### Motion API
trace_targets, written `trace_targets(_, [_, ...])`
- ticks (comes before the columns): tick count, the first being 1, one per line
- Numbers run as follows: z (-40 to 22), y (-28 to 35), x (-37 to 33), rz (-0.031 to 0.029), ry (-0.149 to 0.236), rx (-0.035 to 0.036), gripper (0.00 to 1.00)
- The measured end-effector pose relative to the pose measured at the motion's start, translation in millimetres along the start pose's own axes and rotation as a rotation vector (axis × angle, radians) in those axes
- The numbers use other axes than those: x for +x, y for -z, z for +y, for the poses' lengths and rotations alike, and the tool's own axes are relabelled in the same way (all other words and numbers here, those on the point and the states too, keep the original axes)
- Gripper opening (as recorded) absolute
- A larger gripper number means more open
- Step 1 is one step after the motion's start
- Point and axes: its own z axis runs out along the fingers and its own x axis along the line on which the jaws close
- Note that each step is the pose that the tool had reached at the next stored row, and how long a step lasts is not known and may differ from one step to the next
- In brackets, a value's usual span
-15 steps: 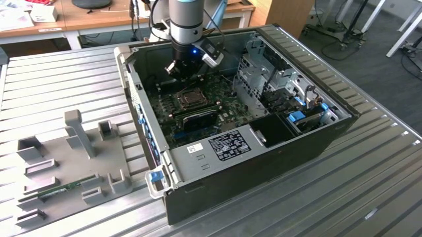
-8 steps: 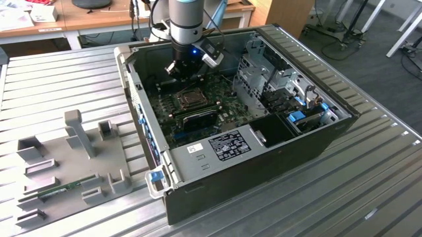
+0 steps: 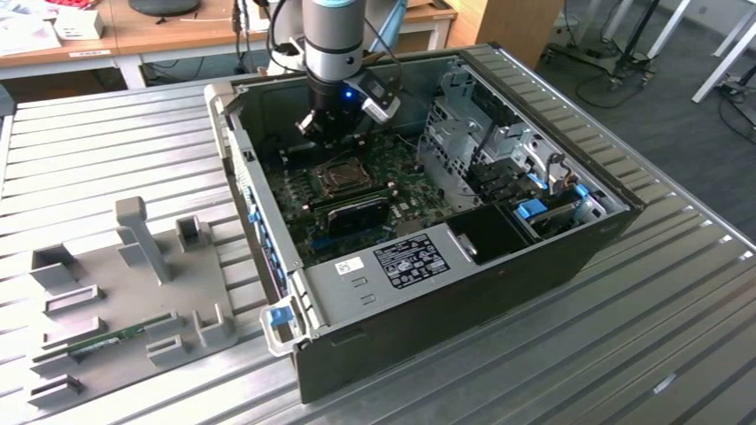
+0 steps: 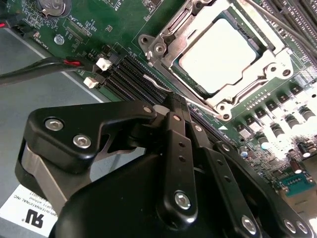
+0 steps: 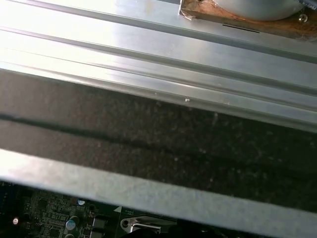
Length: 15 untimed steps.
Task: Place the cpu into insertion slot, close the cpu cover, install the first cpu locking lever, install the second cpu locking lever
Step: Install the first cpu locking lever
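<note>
1. So the gripper [image 3: 325, 133] is hovering inside the case [image 3: 473, 292], fingers [image 4: 177, 124] pinched together, apparently gripping nothing.
2. The cpu [image 4: 215, 54] is sitting in the insertion slot [image 3: 343, 177], just on the gripper's near side.

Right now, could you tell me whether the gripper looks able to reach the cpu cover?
Probably yes: the gripper sits low inside the open case, close beside the cpu cover that frames the cpu, and nothing stands between them.

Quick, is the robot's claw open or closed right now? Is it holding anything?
Gripper: closed, tips together, close to the cpu seated in its socket; nothing visibly held.
</note>
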Motion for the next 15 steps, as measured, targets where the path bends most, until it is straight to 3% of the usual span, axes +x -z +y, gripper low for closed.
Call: trace_targets(15, [-0.8,-5.1,-0.1,-0.0005,-0.004,0.0008,0.1])
